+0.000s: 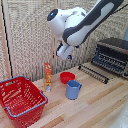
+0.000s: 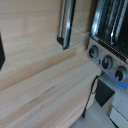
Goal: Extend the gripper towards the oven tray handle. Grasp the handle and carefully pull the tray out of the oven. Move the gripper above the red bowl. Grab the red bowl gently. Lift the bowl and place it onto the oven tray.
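The wooden table [image 1: 95, 102] filled the lower part of the exterior view, with a slatted wall behind it. Above it the bulky white and black arm [image 1: 82, 22] reached in from the upper corner on the exterior view's right, bending down over the middle of the table. The oven [image 1: 113, 54] stood at the exterior view's right edge, its door folded down in front of it over the table; the oven door handle [image 1: 90, 75] ran along its near edge. In the wrist view the oven's knobs [image 2: 106, 62] and the dark handle bar of the door [image 2: 65, 25] showed clearly.

A large red basket [image 1: 21, 99] sat at the exterior view's left. The blue cup [image 1: 73, 89] stood near the middle, and the red bowl [image 1: 67, 77] rested on the table just behind it, apart from the oven. An orange carton [image 1: 48, 74] stood upright beside the bowl. The gripper [image 1: 63, 51] hung in the air above the bowl, holding nothing; its fingers were fully parted.
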{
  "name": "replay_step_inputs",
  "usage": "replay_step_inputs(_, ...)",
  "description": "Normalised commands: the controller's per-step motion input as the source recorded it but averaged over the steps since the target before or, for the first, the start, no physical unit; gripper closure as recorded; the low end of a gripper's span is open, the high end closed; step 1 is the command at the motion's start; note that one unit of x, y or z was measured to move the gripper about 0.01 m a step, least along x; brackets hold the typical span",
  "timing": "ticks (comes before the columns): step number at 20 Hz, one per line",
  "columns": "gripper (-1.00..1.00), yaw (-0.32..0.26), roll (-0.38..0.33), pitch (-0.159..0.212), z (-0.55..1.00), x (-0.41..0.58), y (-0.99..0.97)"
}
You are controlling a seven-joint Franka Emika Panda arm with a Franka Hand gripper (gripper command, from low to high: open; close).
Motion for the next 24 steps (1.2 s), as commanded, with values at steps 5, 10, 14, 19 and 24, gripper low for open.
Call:
replay_step_inputs(5, -1.0, 0.045, -0.243, -0.058, -0.11, -0.07, -0.53)
replay_step_inputs(10, -1.0, 0.047, -0.218, -0.055, -0.17, -0.058, -0.59)
replay_step_inputs(14, -1.0, 0.044, -0.206, -0.051, -0.17, -0.04, -0.64)
replay_step_inputs(19, -1.0, 0.046, -0.182, -0.049, -0.13, -0.019, -0.62)
replay_step_inputs(24, -1.0, 0.055, -0.146, -0.044, -0.12, 0.0, -0.66)
